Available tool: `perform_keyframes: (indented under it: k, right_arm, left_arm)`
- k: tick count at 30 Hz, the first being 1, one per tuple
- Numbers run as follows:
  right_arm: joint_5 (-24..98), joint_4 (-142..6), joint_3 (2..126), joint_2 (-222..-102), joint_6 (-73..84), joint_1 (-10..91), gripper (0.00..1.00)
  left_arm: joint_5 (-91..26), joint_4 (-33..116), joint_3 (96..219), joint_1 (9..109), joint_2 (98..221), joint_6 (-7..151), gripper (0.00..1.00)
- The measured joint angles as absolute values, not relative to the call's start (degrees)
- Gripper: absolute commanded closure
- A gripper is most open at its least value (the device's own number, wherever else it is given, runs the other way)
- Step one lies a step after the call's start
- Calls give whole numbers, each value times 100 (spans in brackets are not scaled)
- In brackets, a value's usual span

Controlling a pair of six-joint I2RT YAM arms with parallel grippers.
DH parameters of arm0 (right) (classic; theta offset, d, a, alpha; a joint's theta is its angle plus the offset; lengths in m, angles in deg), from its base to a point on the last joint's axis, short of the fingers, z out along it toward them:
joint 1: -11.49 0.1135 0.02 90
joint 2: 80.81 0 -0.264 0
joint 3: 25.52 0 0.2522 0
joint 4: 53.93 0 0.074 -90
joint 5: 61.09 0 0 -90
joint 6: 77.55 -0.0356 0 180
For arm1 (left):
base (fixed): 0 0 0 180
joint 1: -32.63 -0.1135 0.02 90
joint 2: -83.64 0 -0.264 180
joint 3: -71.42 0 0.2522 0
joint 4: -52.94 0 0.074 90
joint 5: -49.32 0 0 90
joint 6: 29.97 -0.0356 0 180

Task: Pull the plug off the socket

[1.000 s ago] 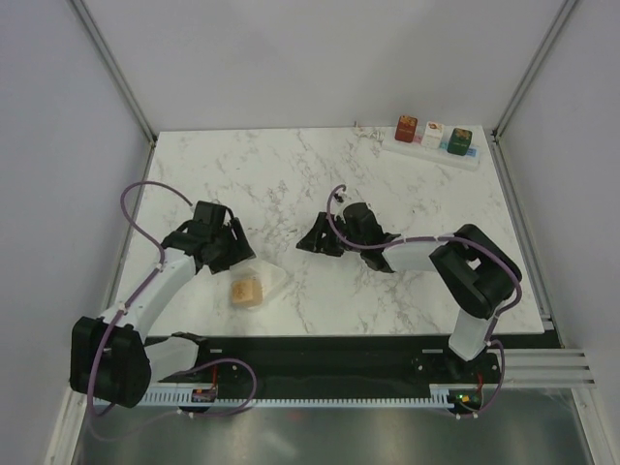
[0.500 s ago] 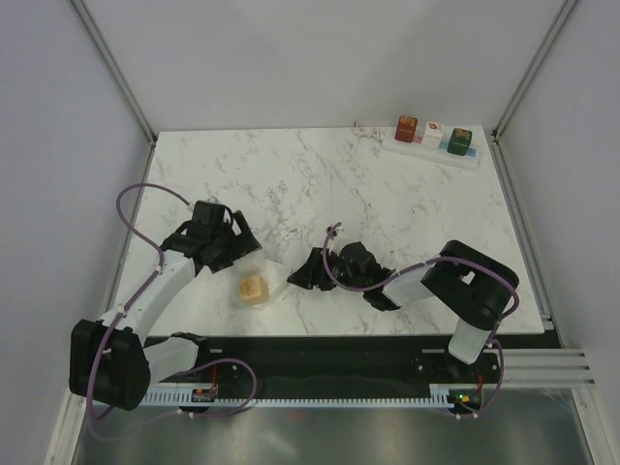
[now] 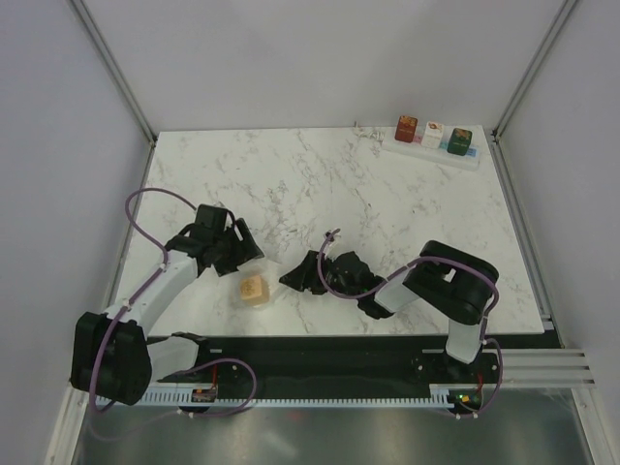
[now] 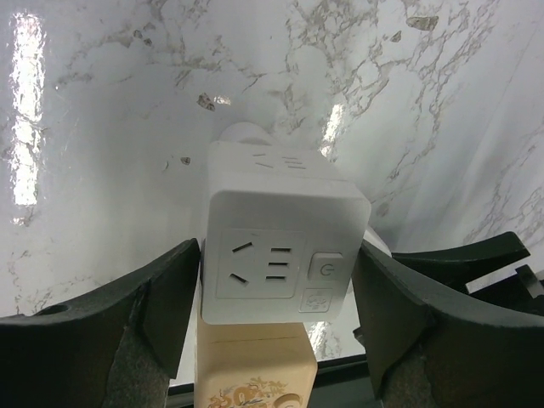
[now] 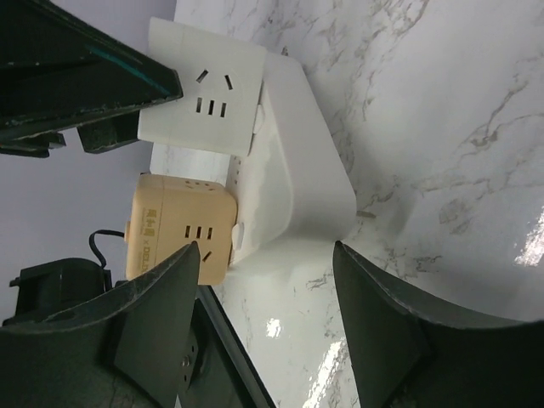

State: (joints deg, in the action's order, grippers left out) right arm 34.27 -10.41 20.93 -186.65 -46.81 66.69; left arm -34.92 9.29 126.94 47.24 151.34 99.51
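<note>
The socket, a long white power strip (image 3: 433, 147), lies at the far right back with a red (image 3: 406, 128), a white (image 3: 432, 134) and a green cube plug (image 3: 460, 141) on it. Near the front, a white cube adapter (image 4: 272, 221) joins a tan cube plug (image 3: 253, 289) and a rounded white body (image 5: 297, 170). My left gripper (image 4: 280, 289) is closing on the white cube's sides. My right gripper (image 5: 265, 253) is open, low over the table, its fingers straddling the white body's end without touching.
The marble table (image 3: 291, 184) has metal frame posts at its back corners and grey walls around it. Its black front edge (image 3: 339, 344) runs just below both grippers. The power strip lies far from both arms.
My right gripper has moved left and toward the front, up to the white body. My left gripper has shifted slightly right with the white cube and tan plug.
</note>
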Motion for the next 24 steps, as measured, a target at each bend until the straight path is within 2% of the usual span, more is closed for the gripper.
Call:
perform_keyframes:
  k: [2,5,13,14,17,19,20,22,23,24]
  right_arm:
    - [3346,-1006,2091,-18750,-4782,6678,30]
    - [3257,-1011,2089,-18781,-4861,6689,35]
    - [3165,-836,2137,-19159,-5055,6689,41]
    - [3184,-759,2165,-19225,-5079,6689,41]
    - [3217,-585,2259,-19393,-5092,6702,41]
    - [3261,-502,2303,-19469,-5097,6704,41]
    - [3278,-478,2325,-19500,-5095,6704,42]
    - [3305,-434,2336,-19537,-5097,6704,43]
    - [3305,-416,2336,-19552,-5099,6704,44]
    - [3305,-381,2336,-19572,-5099,6702,45]
  left_arm:
    - [-3466,934,12644,4724,15125,9947,27]
    - [-3452,955,12622,4724,15090,9934,38]
    - [-3439,1054,12517,4728,14986,9931,52]
    - [-3442,1063,12504,4728,14968,9931,60]
    - [-3439,1104,12465,4728,14933,9931,74]
    - [-3437,1130,12434,4728,14900,9931,78]
    - [-3431,1148,12417,4730,14885,9931,85]
    - [-3435,1150,12410,4739,14874,9931,90]
    - [-3437,1152,12401,4739,14868,9934,98]
    - [-3437,1163,12390,4739,14854,9934,98]
